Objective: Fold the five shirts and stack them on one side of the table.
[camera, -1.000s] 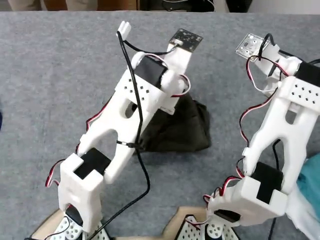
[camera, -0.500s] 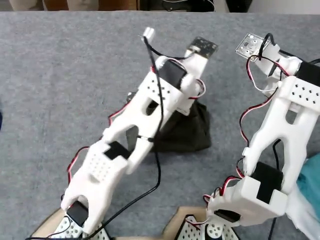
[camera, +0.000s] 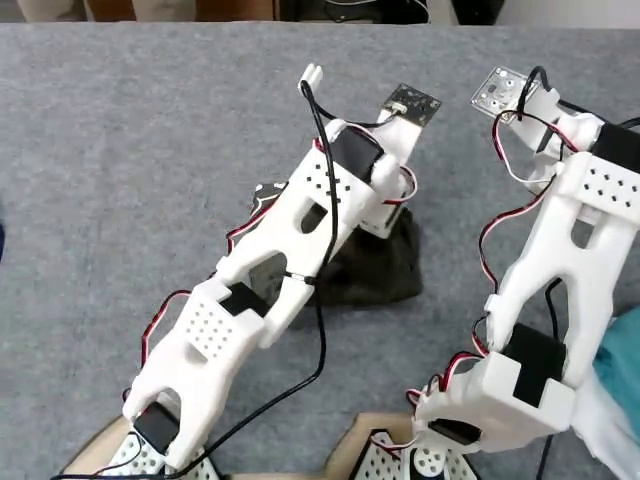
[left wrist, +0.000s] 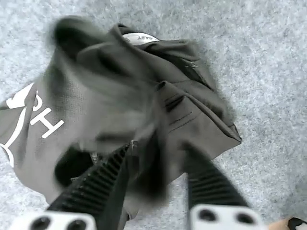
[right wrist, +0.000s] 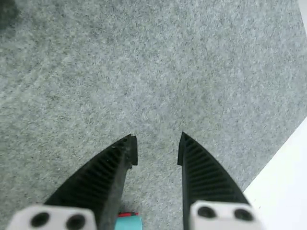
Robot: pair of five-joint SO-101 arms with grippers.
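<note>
The dark shirt (camera: 388, 268) lies bunched up in the middle of the grey bench (camera: 120, 150). The left fingers (left wrist: 103, 177) are opening over it. The right fingers (right wrist: 108, 177) hang a little apart over bare bench, holding nothing. A blue-green cloth (camera: 622, 350) sits at the bench's right edge.

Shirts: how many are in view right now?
3. A dark shirt lies mid-table under the left arm; what look like a teal one and a white one sit at the table's right edge, mostly cut off. Others may be hidden.
</note>
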